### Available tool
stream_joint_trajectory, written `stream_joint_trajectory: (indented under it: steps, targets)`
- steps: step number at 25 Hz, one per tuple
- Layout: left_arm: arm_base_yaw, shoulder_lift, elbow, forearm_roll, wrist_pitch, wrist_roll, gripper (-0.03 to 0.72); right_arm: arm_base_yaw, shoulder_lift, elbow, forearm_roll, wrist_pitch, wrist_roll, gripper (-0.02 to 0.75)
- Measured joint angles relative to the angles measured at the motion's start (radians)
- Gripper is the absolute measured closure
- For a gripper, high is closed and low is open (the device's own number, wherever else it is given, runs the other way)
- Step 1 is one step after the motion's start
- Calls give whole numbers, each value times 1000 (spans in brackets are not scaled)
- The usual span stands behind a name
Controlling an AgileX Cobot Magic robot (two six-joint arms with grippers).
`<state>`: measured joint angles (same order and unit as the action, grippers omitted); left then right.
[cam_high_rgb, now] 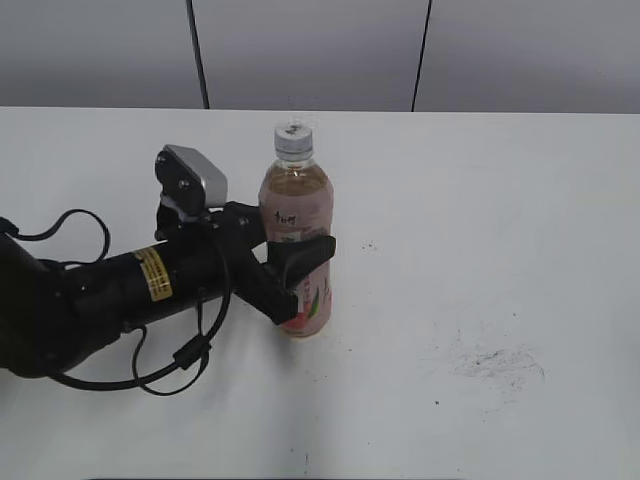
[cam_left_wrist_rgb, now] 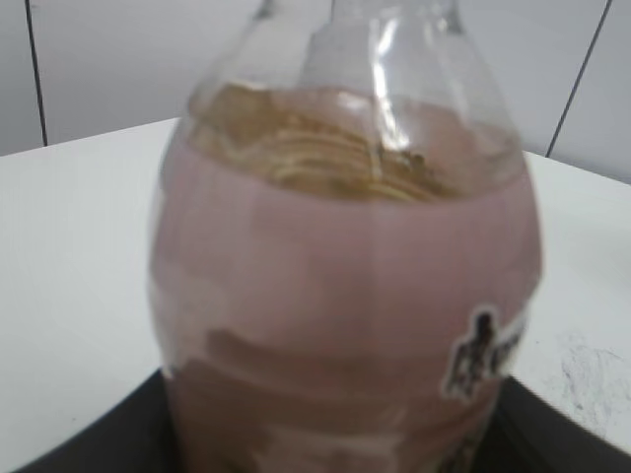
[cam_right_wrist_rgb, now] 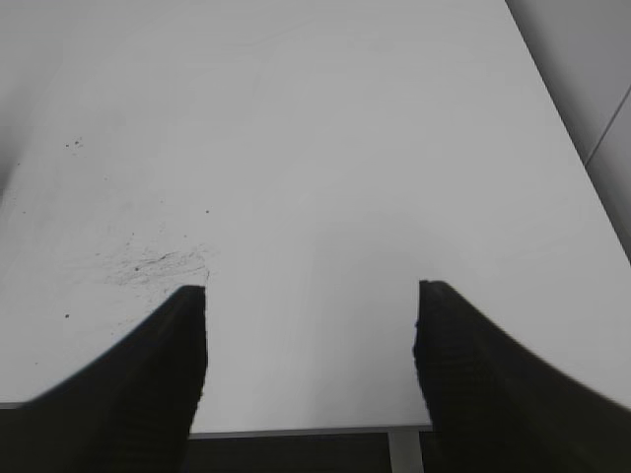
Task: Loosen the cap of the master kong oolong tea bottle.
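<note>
From the exterior view, the master kong oolong tea bottle [cam_high_rgb: 297, 240] stands upright on the white table [cam_high_rgb: 480, 230], left of centre. Its cap [cam_high_rgb: 294, 137] is on, with nothing touching it. The left gripper [cam_high_rgb: 290, 270] reaches in from the left at mid-label height, its black jaws straddling the bottle's body. One jaw crosses the front of the label and the other lies behind. Whether they press the plastic or only bracket it cannot be told from here.

In the left wrist view, the bottle [cam_left_wrist_rgb: 345, 286] fills nearly the whole picture, blurred by closeness, with the pink label below and the tea line at the shoulder. Dark jaw edges show at the bottom corners beside the bottle, but contact is not clear.

The right wrist view shows the right gripper [cam_right_wrist_rgb: 311, 370] with its two ribbed fingers [cam_right_wrist_rgb: 158, 379] spread wide apart over bare table, holding nothing. Faint dark scuffs [cam_right_wrist_rgb: 148, 264] mark the surface to the left.

The bottle looks nearly full, so fairly heavy and stable, though its thin walls will likely dent under a hard squeeze and the label film may be slippery. The body is best steadied at the labelled middle, and the cap taken by its ribbed side.
</note>
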<state>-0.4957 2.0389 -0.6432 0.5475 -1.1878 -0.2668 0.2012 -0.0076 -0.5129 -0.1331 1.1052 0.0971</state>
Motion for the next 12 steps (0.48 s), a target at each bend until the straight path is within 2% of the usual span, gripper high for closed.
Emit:
stream_joint_trajectory:
  steps: [3,8,12]
  targets:
    - [-7,4,-44,39,38,0,299,0,0,0,0,0,0,237]
    - [-70,13,-153,56,60,0,299,0,0,0,0,0,0,237]
    - [-108,21,-181,62,42,0,299,0,0,0,0,0,0,237]
